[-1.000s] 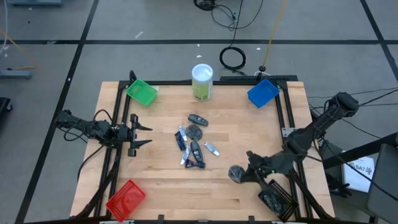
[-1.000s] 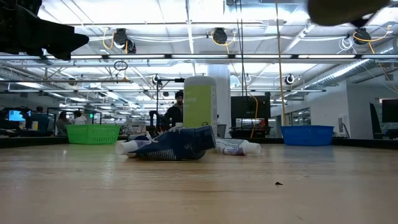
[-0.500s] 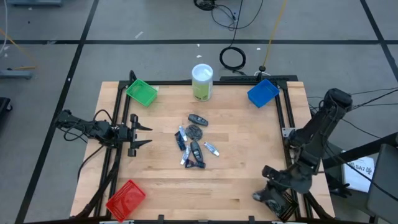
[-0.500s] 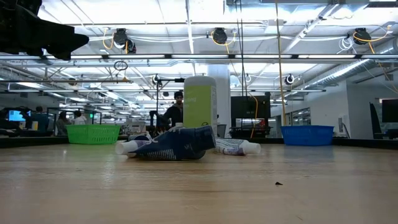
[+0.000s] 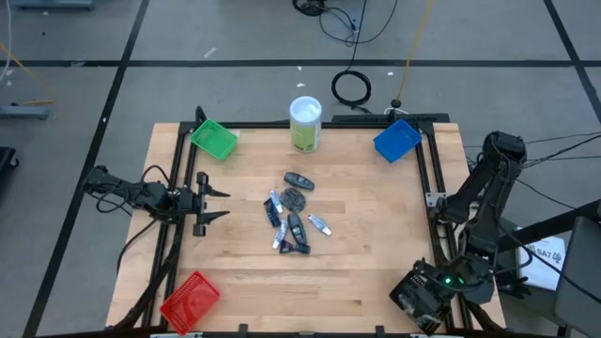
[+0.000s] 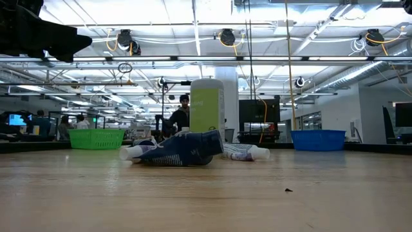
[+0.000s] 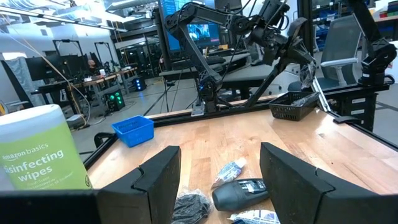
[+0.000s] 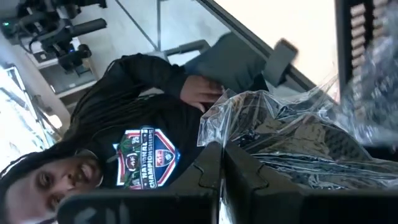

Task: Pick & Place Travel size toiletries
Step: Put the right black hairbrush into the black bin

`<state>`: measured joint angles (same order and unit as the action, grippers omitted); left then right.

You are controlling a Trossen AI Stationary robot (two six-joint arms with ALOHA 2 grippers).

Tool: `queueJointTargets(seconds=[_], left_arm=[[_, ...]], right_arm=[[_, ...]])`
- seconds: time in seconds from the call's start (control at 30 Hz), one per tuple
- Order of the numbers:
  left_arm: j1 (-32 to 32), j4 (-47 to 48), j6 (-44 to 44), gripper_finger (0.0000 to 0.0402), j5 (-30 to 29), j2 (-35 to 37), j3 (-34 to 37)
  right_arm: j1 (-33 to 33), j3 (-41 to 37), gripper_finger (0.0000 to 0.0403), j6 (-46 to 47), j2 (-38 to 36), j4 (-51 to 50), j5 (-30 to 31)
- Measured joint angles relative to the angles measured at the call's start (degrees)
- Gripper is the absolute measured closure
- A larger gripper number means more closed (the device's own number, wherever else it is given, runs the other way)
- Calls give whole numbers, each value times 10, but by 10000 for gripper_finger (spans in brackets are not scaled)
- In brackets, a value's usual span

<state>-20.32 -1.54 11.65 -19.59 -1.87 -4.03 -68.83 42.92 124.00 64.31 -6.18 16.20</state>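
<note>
The travel size toiletries (image 5: 293, 219) lie in a loose pile at the table's middle: blue-and-white tubes, a dark round bundle in clear plastic, dark oblong bottles. They also show in the low view (image 6: 180, 149) and the left wrist view (image 7: 239, 193). My left gripper (image 5: 218, 202) hangs open at the table's left side, pointing at the pile (image 7: 217, 163). My right gripper (image 5: 415, 293) is over the black mesh basket (image 5: 421, 305) at the near right corner. It is shut (image 8: 222, 158), with a crinkled silvery sachet (image 8: 292, 130) at its fingertips. My right gripper pinches the silvery sachet between its two shut fingers by an edge (image 8: 217, 134) right at the fingertips. The crumpled sachet spreads out beyond the fingers, over the black basket's mesh (image 8: 364, 37). Whether it rests on the basket, I cannot tell.
A tall white-and-green wipes canister (image 5: 305, 122) stands at the far edge. A green bin (image 5: 214, 139) sits far left, a blue bin (image 5: 396, 139) far right and a red bin (image 5: 191, 299) near left. A person in a dark shirt (image 8: 140, 149) is beyond the table.
My right gripper has carried a grey thing from the table's near right part toward the near right corner and now hangs over the black basket. The arm has swung toward the table's right edge. The pile has stayed put.
</note>
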Motion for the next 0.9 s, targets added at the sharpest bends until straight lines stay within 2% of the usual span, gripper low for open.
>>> queueJointTargets(seconds=[0.17,0.43,0.7,0.8,0.9], left_arm=[[0,0,0,185,0,0,0],[0,0,1,185,0,0,0],[0,0,0,185,0,0,0],[0,0,1,185,0,0,0],[0,0,0,185,0,0,0]], right_arm=[[-3,1,403,1,0,10,1],[-3,1,397,-8,0,-68,0],[-3,1,367,-20,0,-143,-3],[-3,1,352,-23,0,-173,-23],[-3,-13,337,-22,0,-172,-28]])
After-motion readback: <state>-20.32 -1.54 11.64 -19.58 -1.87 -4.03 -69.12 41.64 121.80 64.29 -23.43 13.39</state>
